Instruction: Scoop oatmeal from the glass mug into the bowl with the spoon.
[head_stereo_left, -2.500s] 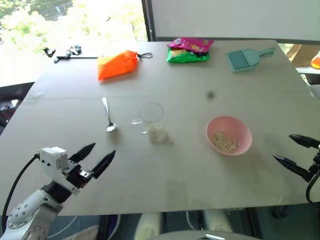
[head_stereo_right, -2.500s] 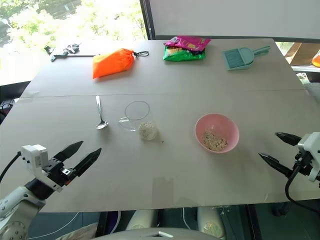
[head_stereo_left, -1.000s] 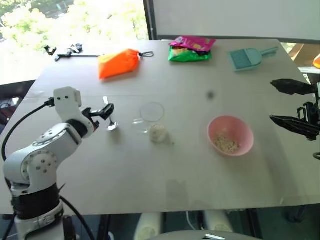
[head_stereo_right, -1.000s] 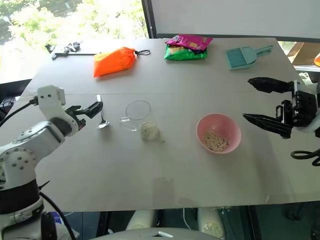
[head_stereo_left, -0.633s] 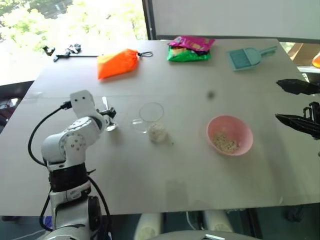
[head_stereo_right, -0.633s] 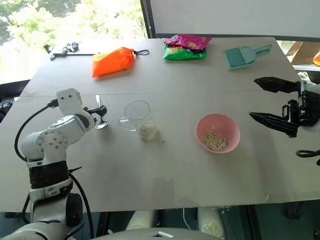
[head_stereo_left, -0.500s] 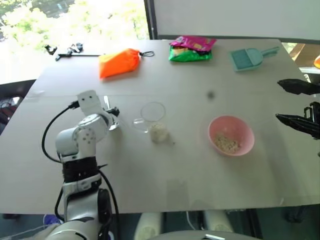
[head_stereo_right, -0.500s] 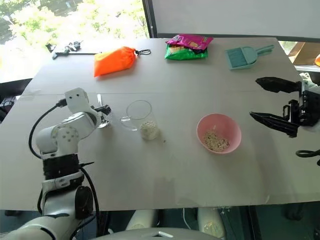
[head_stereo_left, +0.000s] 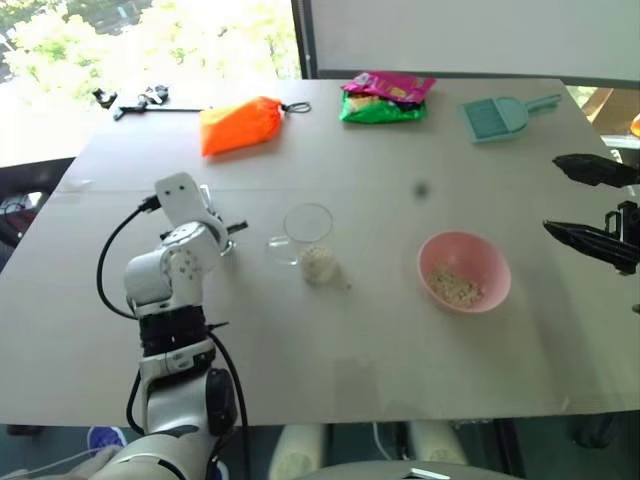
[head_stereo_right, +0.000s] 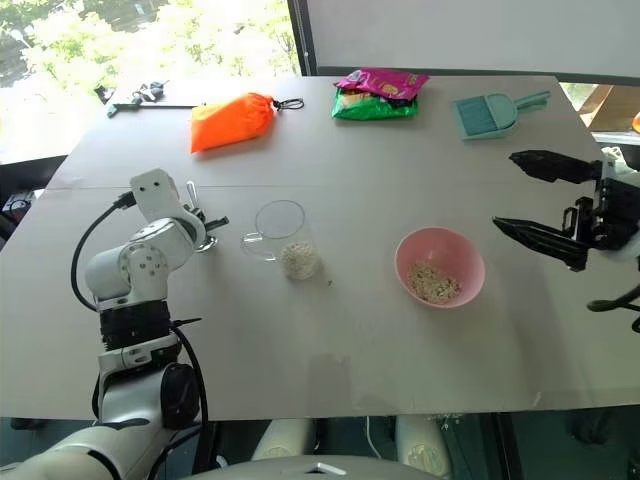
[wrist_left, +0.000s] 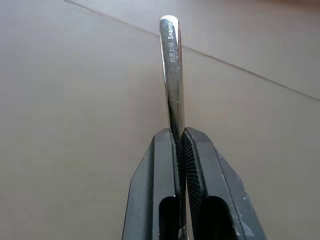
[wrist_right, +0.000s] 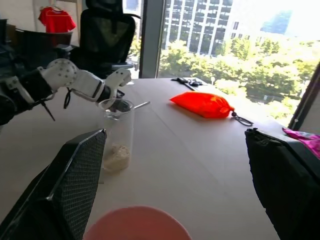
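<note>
My left gripper (wrist_left: 180, 135) is shut on the handle of the silver spoon (wrist_left: 170, 75), whose end sticks out past the fingertips low over the table. In the eye views that gripper (head_stereo_left: 228, 232) sits just left of the glass mug (head_stereo_left: 305, 228), and my arm partly hides the spoon's bowl. The mug stands upright with oatmeal (head_stereo_left: 318, 265) in its bottom. To its right is the pink bowl (head_stereo_left: 495, 262) with some oat flakes (head_stereo_left: 452, 287) in it. My right gripper (head_stereo_left: 552, 195) hovers open, right of the bowl and above the table.
At the far side of the table lie an orange bag (head_stereo_left: 238, 125), a green and pink snack packet (head_stereo_left: 385, 98) and a teal dustpan (head_stereo_left: 495, 117). A small black tool (head_stereo_left: 130, 102) lies at the far left corner.
My left gripper came up from the table's front edge to the spoon and shut on its handle. My right gripper rose from the table's right edge and stays open.
</note>
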